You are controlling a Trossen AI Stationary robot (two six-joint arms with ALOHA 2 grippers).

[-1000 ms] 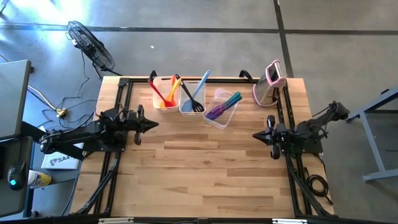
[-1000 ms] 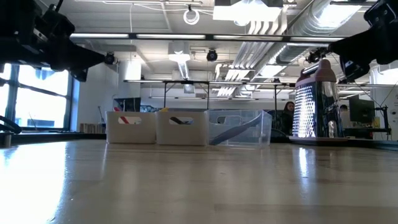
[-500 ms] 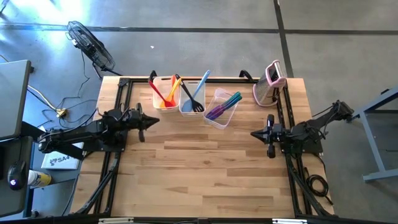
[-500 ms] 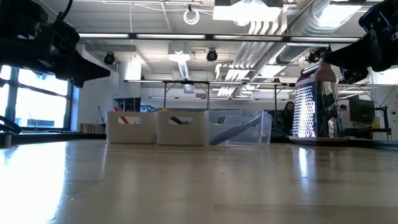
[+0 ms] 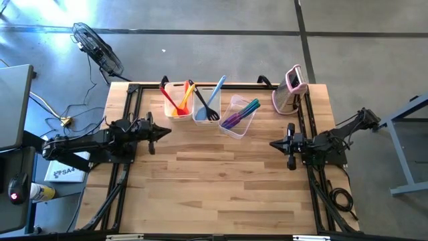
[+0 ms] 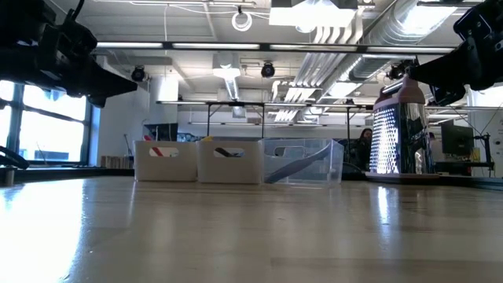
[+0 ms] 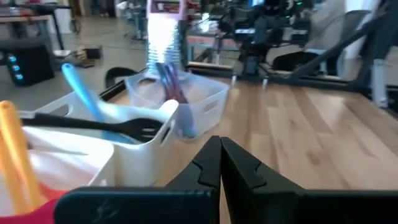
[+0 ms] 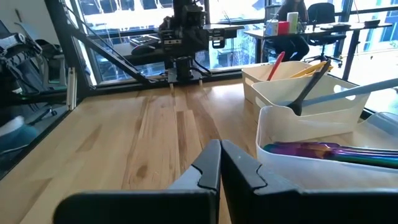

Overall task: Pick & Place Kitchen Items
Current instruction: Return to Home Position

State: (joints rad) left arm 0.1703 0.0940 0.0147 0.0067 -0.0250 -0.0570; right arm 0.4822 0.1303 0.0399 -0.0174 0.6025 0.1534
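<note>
— Where are the utensils [image 5: 215, 94] seen?
— Stood in three tubs [image 5: 235, 131], upper centre of the worktop [image 5: 221, 181].
— The left end effector [image 5: 164, 132] and the right end effector [image 5: 273, 144]?
— Both are pressed together, empty, at mid-left and mid-right.

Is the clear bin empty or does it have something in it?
Not empty: the clear bin holds purple and teal utensils. Left gripper and right gripper wait off to the sides.

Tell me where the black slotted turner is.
High view: the black slotted turner leans in the middle white bin, beside the light blue spatula, between the left white bin and the transparent bin.
</note>
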